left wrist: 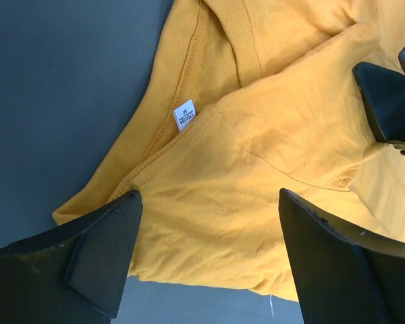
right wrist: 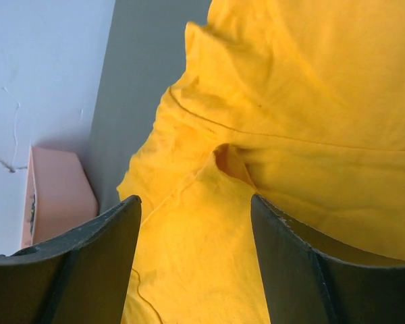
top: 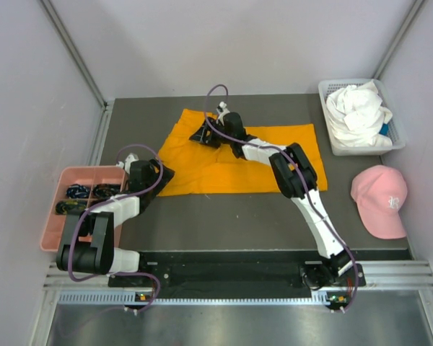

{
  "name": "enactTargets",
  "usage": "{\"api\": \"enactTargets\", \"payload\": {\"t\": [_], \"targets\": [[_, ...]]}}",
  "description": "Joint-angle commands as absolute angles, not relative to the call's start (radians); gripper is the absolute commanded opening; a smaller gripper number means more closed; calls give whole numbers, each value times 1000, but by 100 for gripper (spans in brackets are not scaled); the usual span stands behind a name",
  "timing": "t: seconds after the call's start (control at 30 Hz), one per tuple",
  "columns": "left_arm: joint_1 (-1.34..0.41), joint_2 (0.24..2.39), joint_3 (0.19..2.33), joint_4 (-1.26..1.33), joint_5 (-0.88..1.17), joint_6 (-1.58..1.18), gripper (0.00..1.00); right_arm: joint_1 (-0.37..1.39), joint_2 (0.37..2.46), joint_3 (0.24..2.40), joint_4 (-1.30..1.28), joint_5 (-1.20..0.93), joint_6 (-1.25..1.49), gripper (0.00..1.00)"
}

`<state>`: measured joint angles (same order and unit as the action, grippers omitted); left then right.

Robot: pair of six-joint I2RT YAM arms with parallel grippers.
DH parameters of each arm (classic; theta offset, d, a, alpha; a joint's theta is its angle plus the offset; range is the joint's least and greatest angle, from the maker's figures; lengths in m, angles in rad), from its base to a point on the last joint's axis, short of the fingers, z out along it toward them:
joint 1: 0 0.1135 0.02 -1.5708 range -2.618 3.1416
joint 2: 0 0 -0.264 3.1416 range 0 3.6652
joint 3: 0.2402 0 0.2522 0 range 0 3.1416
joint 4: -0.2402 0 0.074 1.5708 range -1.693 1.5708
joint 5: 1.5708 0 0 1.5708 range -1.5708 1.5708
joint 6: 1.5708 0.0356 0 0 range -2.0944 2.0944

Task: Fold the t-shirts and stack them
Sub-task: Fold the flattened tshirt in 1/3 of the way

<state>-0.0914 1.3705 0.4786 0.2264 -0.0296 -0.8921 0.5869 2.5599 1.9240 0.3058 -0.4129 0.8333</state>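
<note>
Orange t-shirt (top: pixel 216 173) is lying flat mid-table, left gripper (top: pixel 162 174) over its near-left corner and right gripper (top: pixel 204 135) over the far-left edge, both jaws apart and empty, probably lining up a fold, with the white t-shirt (top: pixel 357 115) bunched in the far-right basket (top: pixel 332 148).

I see the orange shirt (top: pixel 202 173) as soft, matt cotton with stitched seams and a small white label (left wrist: pixel 184 115). The table (top: pixel 238 223) is dark, matt and smooth. At its far right corner, a white plastic basket (top: pixel 368 149) holds the crumpled white shirt (top: pixel 357 115). My left fingers (left wrist: pixel 101 250) look like matt black, scuffed plastic.
</note>
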Motion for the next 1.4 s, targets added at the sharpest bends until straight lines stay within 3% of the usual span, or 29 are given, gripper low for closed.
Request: {"api": "enactTargets", "payload": {"t": [0.0,0.33,0.63,1.0,1.37], "targets": [[-84,1408,430,5,-80,-877,88,555,2542,1910,383,-365,859,67],[-84,1410,428,5,-80,-879,87,496,2465,1916,465,-433,835,68],[-84,1385,446,-29,-83,-865,91,428,2225,1869,269,-474,625,71],[-89,1089,659,-268,-239,-781,99,425,1777,1421,-38,-236,442,75],[-89,1110,604,-250,-239,-733,99,426,1332,979,-354,214,469,77]]}}
